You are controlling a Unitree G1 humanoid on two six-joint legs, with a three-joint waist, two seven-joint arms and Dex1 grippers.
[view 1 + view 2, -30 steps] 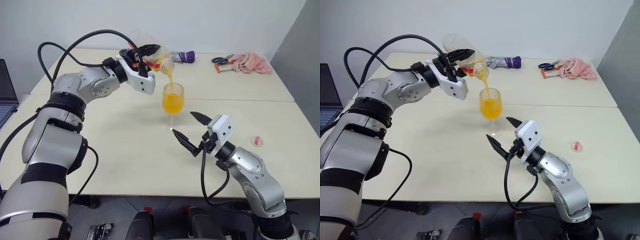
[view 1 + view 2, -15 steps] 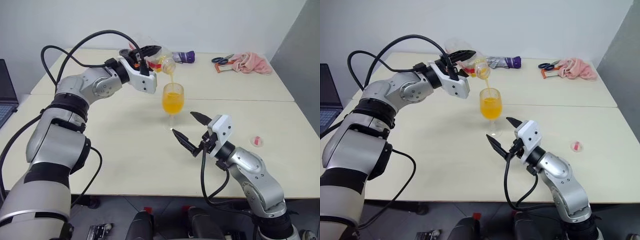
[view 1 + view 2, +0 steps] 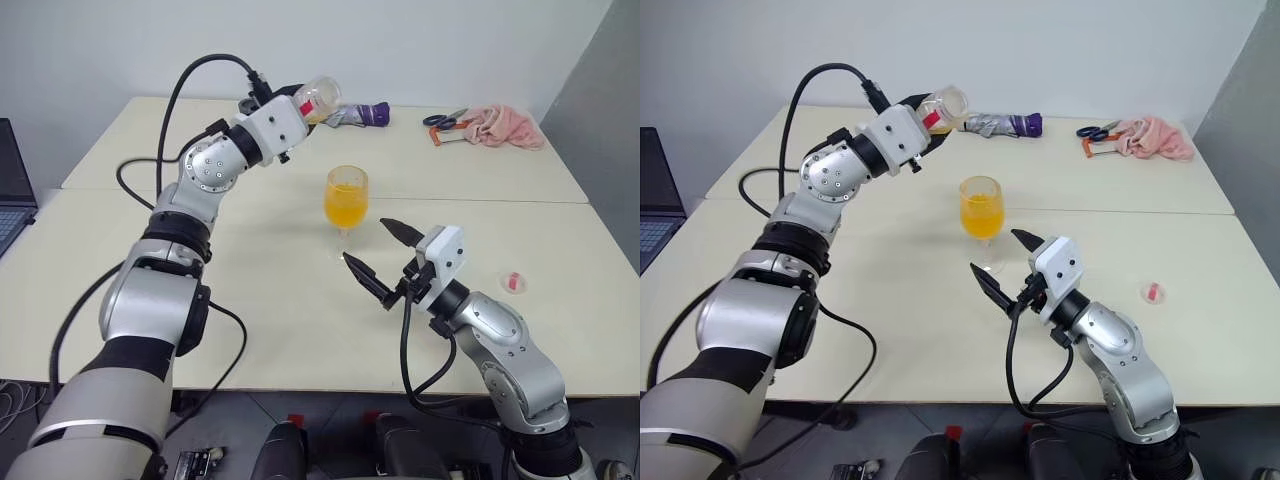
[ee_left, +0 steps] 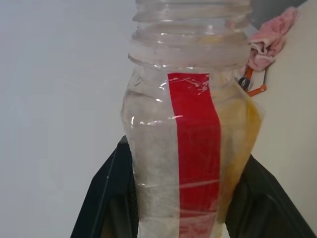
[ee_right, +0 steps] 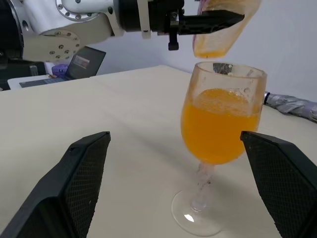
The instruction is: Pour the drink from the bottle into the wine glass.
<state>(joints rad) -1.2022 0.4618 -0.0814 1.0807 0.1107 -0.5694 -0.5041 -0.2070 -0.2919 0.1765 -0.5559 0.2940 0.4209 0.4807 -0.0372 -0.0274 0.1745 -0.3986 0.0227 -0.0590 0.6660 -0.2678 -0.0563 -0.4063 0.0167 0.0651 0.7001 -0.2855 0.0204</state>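
Half-full of orange drink (image 3: pixel 345 204), wine glass (image 3: pixel 346 212) stands upright.

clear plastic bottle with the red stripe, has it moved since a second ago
Yes. The clear plastic bottle with the red stripe was tipped mouth-down over the stemmed wine glass of orange drink, pouring; it has now swung up and away to the glass's left.

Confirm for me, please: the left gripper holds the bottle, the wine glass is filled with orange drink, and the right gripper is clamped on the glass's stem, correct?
Not quite. The right gripper is not clamped on the stem: the right wrist view shows its fingers spread wide, apart from the wine glass on both sides. The rest holds: the left gripper holds the bottle, and the glass contains orange drink.
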